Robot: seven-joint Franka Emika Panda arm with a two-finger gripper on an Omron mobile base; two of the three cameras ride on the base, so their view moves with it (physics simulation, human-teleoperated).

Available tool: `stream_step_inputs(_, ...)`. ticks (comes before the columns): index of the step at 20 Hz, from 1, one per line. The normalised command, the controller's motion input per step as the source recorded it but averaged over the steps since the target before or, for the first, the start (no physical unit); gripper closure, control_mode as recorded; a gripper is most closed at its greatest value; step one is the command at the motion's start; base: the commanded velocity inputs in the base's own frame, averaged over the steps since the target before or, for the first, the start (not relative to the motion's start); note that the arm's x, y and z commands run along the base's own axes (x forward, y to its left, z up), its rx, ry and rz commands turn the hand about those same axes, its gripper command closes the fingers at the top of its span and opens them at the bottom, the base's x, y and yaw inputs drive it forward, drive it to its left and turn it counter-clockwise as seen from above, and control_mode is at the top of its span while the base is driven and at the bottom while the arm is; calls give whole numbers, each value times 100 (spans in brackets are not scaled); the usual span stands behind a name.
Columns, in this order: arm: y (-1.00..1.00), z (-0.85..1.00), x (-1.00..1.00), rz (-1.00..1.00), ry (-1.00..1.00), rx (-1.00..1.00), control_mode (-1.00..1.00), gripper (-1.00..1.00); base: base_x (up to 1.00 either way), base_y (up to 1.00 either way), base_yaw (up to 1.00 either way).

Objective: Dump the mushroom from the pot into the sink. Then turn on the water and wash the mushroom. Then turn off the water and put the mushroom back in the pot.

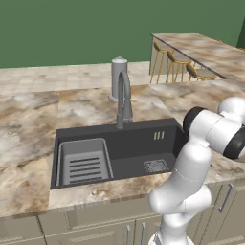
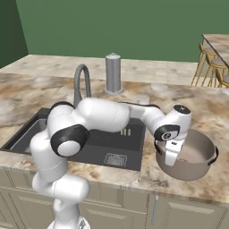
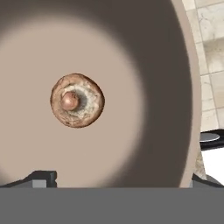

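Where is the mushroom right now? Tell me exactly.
The mushroom lies on the floor of the pot, seen from above in the hand view; the pot stands on the counter just right of the sink.

**Setting: rendered home kitchen**

Beige-brown marbled stone counter [image 1: 28, 134] over grey-beige cabinet fronts with slim metal handles [image 2: 152, 210]. Recessed dark-grey rectangular sink [image 1: 139, 143] with a tall grey gooseneck faucet [image 1: 124, 98]. Squat grey-brown metal pot [image 2: 197, 156] on the counter. Wooden bar stools [image 1: 174, 64] at a marbled island; green walls [image 2: 116, 24].
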Motion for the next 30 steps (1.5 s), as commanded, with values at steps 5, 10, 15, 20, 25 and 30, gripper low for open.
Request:
stream_step_inputs(5, 0, -50, 0, 0, 0, -1, -100, 100, 0, 0, 0)
stream_step_inputs(10, 5, -56, 0, 0, 0, -8, -100, 100, 0, 0, 0)
stream_step_inputs(15, 7, -68, 0, 0, 0, -10, -100, 100, 0, 0, 0)
stream_step_inputs(20, 3, -68, 0, 0, 1, -10, -100, 100, 0, 0, 0)
stream_step_inputs(25, 0, -44, -2, 0, 5, -6, -100, 100, 0, 0, 0)
stream_step_inputs(30, 0, -36, -4, 3, -1, -1, -100, 100, 0, 0, 0)
